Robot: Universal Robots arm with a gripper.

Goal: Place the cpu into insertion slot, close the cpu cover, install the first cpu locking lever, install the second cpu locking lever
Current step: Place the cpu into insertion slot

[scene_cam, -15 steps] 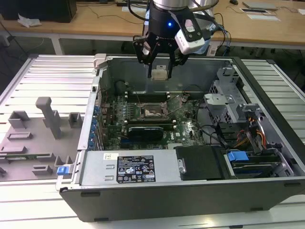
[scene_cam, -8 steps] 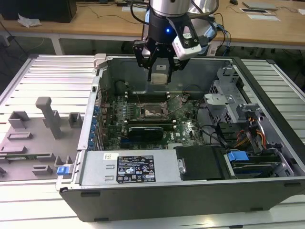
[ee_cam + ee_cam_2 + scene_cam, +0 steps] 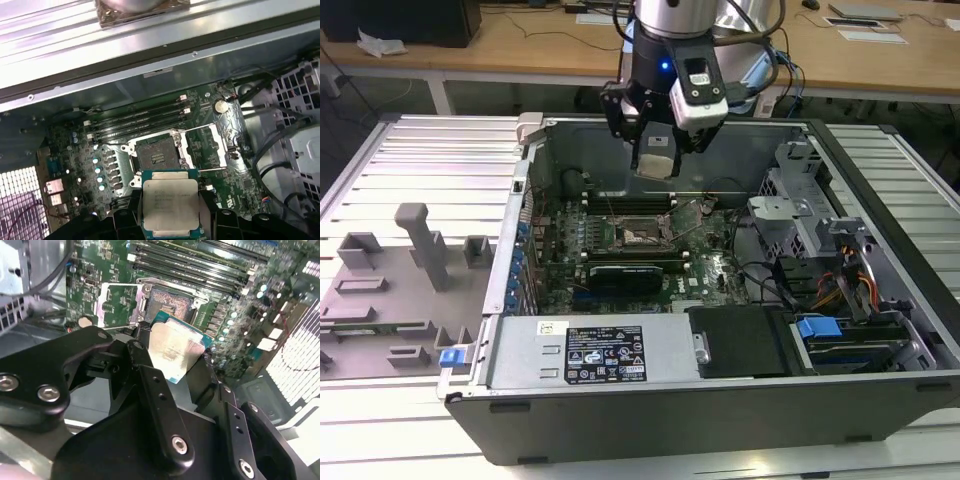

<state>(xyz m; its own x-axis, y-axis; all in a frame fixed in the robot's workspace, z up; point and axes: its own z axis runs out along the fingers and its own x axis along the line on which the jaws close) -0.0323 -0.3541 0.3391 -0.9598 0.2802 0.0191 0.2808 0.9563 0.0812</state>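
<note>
Grips the cpu [image 3: 170, 202] by its edges in the gripper [image 3: 655, 165], metal top toward the wrist, kept level — presumably for a flat drop. Hangs above the insertion slot [image 3: 156, 157], apart from it. Finds the cpu cover [image 3: 212, 145] swung open beside it — pin field bare. Works hemmed by memory slots [image 3: 140, 117] and cables [image 3: 280, 136]

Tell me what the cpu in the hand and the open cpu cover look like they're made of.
The cpu: pale silver-beige metal top, matte with a soft sheen, on a green base showing at its edges, likely circuit laminate. The cpu cover: thin bright silver sheet metal, probably steel; it glints in the light.
</note>
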